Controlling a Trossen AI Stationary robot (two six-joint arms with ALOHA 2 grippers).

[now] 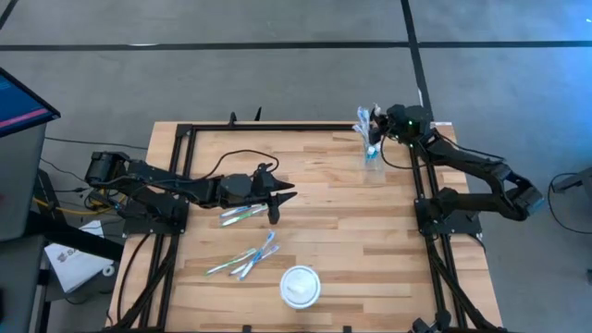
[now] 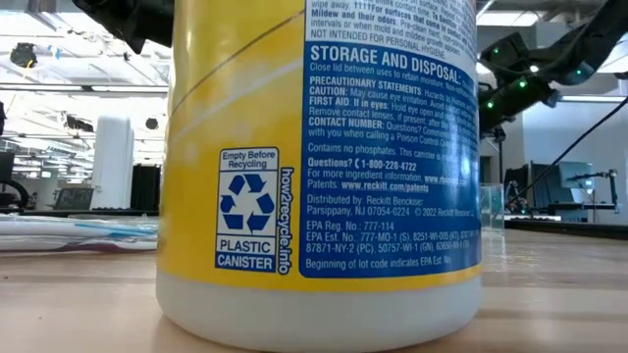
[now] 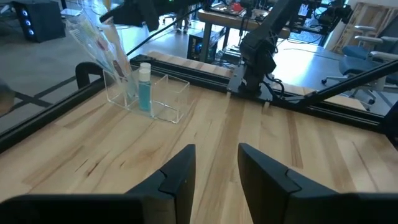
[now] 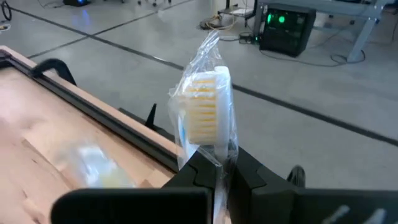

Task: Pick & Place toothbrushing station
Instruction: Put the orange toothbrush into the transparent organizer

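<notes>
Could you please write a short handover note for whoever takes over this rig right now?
Right gripper: shut on a wrapped toothbrush, held over the clear holder at the table's far right corner.
Left gripper: open and empty, mid-table, beside a pair of loose toothbrushes.
Done: the holder already has wrapped brushes and a blue tube standing in it.
Left: set the held brush in the holder, then collect the pair by the left gripper and the near cluster of toothbrushes.
The white disc sits at the near edge. A yellow canister blocks the low view.
</notes>
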